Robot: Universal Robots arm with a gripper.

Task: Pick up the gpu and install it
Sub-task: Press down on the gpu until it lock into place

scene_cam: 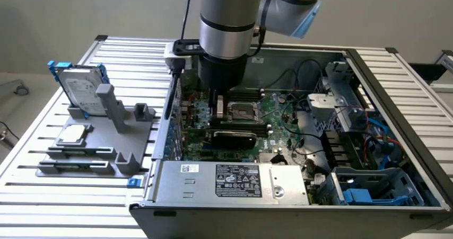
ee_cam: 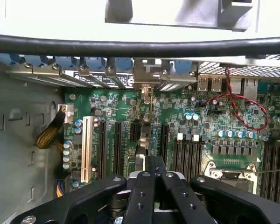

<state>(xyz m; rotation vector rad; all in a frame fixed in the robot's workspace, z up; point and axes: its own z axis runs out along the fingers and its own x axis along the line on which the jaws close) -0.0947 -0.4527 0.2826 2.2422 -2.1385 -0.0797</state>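
A ribbed aluminium counter [scene_cam: 63,212] is lying at the exterior view's left, carrying a matt grey moulded fixture [scene_cam: 116,162]. A silver hard drive [scene_cam: 79,88] with blue rails is being held upright in it, and a smaller flat silvery drive [scene_cam: 74,134] is lying in a recess of it. Next, an open sheet-metal computer case [scene_cam: 407,127] is lying on its side with its green motherboard [scene_cam: 283,125] being exposed and a boxy silver power supply [scene_cam: 234,180], black-labelled, set along the near wall. The thick cylindrical arm [scene_cam: 226,27], brushed silver with black bands and a pale blue joint cap, is being held nearly vertical, reaching straight down into the case over the board. The tool [ee_cam: 150,162], black and angular with bolted linkages, is being clenched on the gpu [ee_cam: 149,123], which is being gripped by its upper edge. In the wrist view the card is being seen edge-on as a thin strip, standing upright between long black expansion slots [ee_cam: 116,147], its metal bracket [ee_cam: 147,77] lying toward the blue-clipped slot covers [ee_cam: 91,63] at the case wall. In the exterior view its glossy black rounded shroud [scene_cam: 234,139] is showing between the square processor socket [scene_cam: 241,111] and the power supply. Whether the card is seated cannot be told. Toward the exterior view's right, tangled cables [scene_cam: 368,138] and a blue plastic drive bay [scene_cam: 368,195] are being housed in the case.
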